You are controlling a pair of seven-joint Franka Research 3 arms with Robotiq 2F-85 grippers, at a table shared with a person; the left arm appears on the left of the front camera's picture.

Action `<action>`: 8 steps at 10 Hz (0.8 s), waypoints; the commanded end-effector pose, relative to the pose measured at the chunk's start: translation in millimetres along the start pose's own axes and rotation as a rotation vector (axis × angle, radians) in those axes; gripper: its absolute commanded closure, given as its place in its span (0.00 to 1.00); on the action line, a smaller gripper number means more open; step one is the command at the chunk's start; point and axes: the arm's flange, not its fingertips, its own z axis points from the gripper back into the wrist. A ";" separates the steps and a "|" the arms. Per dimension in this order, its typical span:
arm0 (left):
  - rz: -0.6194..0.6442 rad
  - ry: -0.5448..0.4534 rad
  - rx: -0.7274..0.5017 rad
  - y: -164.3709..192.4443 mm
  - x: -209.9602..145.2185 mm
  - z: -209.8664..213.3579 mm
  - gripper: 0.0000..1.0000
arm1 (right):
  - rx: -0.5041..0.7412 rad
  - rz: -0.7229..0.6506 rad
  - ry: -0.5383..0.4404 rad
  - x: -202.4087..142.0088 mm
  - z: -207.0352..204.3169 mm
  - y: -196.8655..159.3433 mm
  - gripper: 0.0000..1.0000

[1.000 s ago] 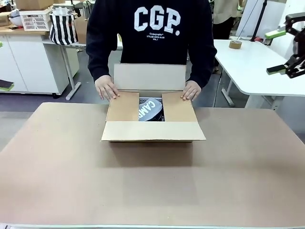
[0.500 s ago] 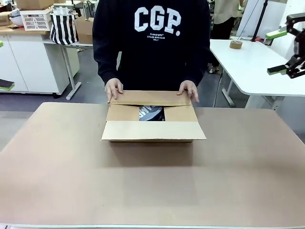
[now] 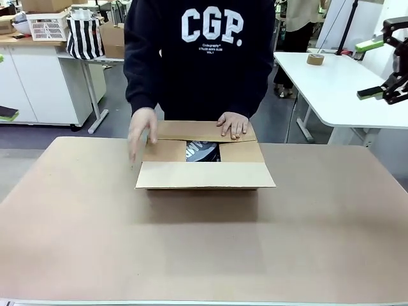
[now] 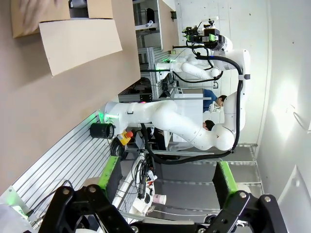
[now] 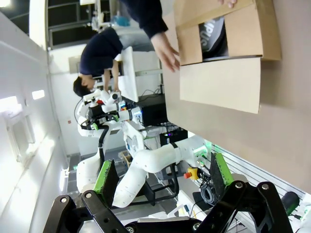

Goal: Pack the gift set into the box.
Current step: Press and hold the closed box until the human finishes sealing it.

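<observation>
The gift set (image 3: 203, 152) — a grey fabric item with white lettering, seen only in part — lay inside the large plain brown corrugated cardboard box (image 3: 204, 173), showing through the gap between the folded flaps. The box stood at the middle of the brown worktop (image 3: 204, 248), toward its far edge. Its two side flaps were folded inward, the far flap lay down over them, and the near flap stuck out toward the robot's side, roughly level. A person in a dark sweatshirt stood at the far side. One hand (image 3: 233, 124) rested flat on the far flap, while the other hand (image 3: 141, 137), blurred, was at the box's corner on the picture's left. The right arm's jaws hung raised, well apart from the box and off past the worktop's right side, their green pads (image 3: 366, 46) spread wide with nothing between them. The left arm's jaws were spread as well — in the left wrist view the fingers (image 4: 111, 174) stood far apart and empty.
</observation>
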 end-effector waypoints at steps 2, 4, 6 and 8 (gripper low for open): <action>-0.013 -0.004 -0.025 -0.6 -1.2 -3.1 0.00 | 0.024 -0.005 -0.002 0.7 -0.5 4.2 0.00; -0.013 -0.004 -0.025 -0.6 -1.2 -3.1 0.00 | 0.024 -0.005 -0.002 0.7 -0.5 4.2 0.00; -0.013 -0.004 -0.025 -0.6 -1.2 -3.1 0.00 | 0.024 -0.005 -0.002 0.7 -0.5 4.2 0.00; -0.013 -0.004 -0.025 -0.6 -1.2 -3.1 0.00 | 0.024 -0.005 -0.002 0.7 -0.5 4.2 0.00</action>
